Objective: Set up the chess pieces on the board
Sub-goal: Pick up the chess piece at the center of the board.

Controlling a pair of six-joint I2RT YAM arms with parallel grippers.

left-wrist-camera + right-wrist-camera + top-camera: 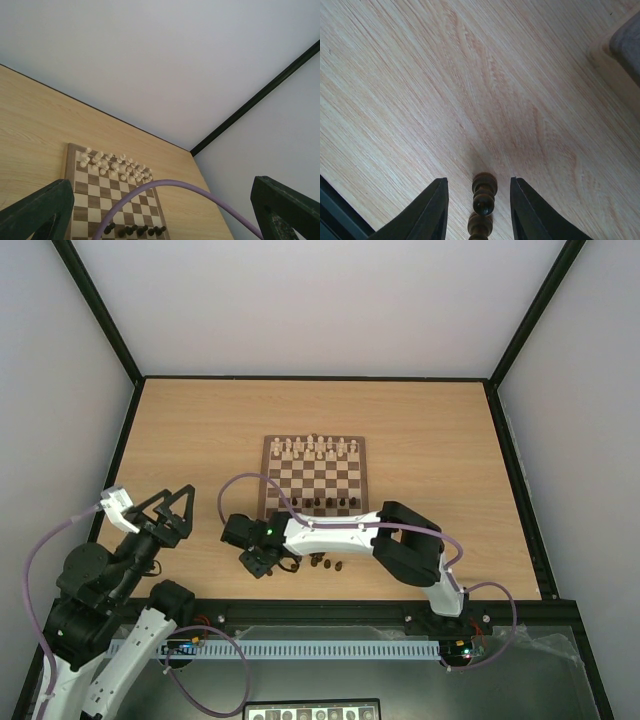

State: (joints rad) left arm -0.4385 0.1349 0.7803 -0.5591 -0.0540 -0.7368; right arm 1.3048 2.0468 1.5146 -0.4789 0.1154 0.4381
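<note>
Right wrist view: the right gripper (478,186) is down near the table (470,75), its jaws partly apart on either side of one dark chess piece (484,192) — a gap shows on both sides, so nothing is gripped. In the top view this gripper sits off the board (268,480), in front of its near left corner. A row of dark pieces (325,502) stands along the board's near edge, and a few more dark pieces (327,563) sit on the table just in front. The left gripper (172,502) hangs wide open and empty — well apart to the left.
</note>
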